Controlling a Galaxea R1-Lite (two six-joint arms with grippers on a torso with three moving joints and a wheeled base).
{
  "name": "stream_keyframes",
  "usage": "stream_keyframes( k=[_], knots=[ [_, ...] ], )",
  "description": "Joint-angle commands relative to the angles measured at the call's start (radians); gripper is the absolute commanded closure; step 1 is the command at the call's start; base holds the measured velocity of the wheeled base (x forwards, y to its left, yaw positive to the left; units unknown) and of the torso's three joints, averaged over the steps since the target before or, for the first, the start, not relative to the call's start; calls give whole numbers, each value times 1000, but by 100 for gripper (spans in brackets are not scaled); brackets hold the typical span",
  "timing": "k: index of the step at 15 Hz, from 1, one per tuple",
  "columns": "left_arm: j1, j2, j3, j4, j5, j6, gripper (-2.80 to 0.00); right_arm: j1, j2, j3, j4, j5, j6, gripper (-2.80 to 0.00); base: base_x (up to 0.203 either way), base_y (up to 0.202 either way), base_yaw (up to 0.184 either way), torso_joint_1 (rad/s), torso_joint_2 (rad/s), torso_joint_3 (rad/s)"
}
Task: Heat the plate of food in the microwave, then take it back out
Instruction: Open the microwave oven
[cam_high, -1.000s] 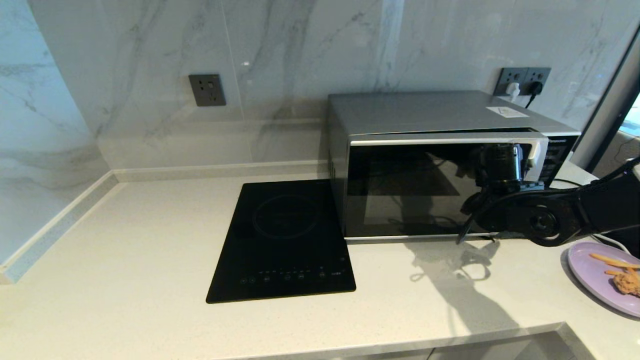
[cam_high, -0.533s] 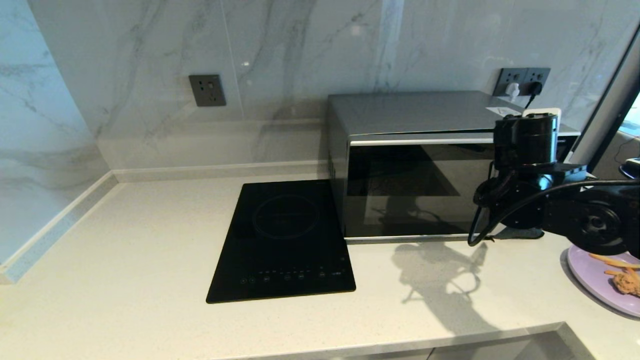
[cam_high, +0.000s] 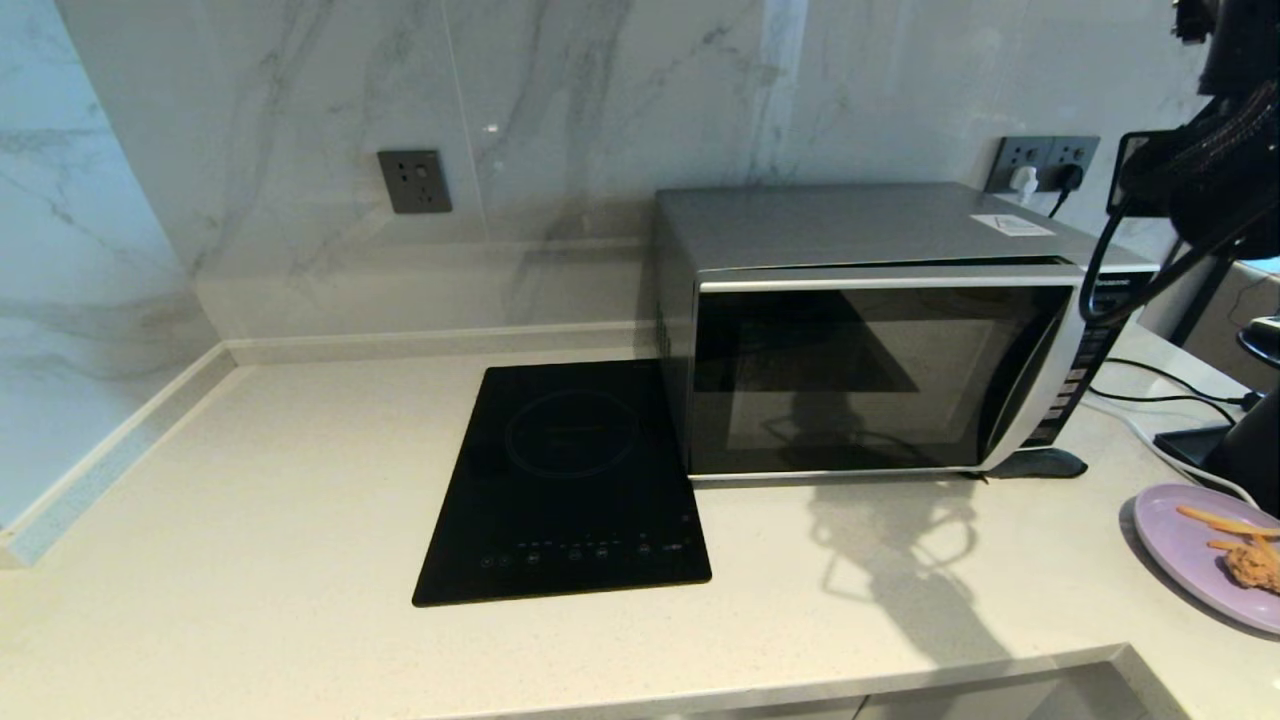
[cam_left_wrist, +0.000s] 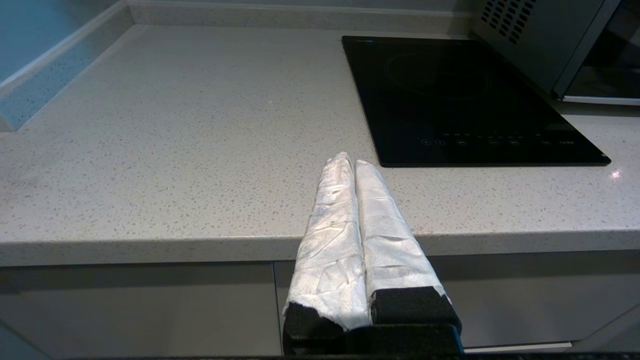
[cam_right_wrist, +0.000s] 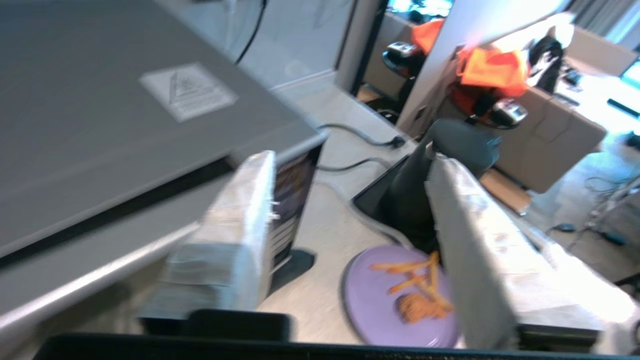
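The silver-grey microwave (cam_high: 860, 330) stands at the back right of the counter, its dark glass door slightly ajar with a thin gap along the top. The lilac plate of fries and a brown fried piece (cam_high: 1190, 550) lies on the counter to its right, partly cut off by the view's edge. My right arm (cam_high: 1210, 150) is raised high above the microwave's right end. In the right wrist view the right gripper (cam_right_wrist: 352, 160) is open and empty, above the microwave's top corner (cam_right_wrist: 100, 125) and the plate (cam_right_wrist: 380, 300). My left gripper (cam_left_wrist: 350, 160) is shut, parked at the counter's front edge.
A flat black cooktop (cam_high: 570, 480) lies left of the microwave. Wall sockets (cam_high: 1045, 160) with plugs sit behind it, and cables (cam_high: 1150, 375) trail over the counter to a black stand (cam_high: 1240, 450) behind the plate. The counter's front edge (cam_high: 800, 680) runs below.
My right arm has lifted away from the microwave's handle and swung up to the right, leaving the door front uncovered. The plate and the left gripper have not moved.
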Motion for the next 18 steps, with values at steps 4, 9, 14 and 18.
stream_keyframes(
  k=[4,9,14,18],
  knots=[
    [1,2,0,0,0,-1,0,-59,91,-276,474,223,-18,0,0,0,0,0,0,0],
    [1,2,0,0,0,-1,0,-104,133,-415,697,541,10,0,0,0,0,0,0,0],
    [1,2,0,0,0,-1,0,-171,220,-421,525,677,119,0,0,0,0,0,0,0],
    [1,2,0,0,0,-1,0,-186,287,-422,463,692,139,0,0,0,0,0,0,0]
  ],
)
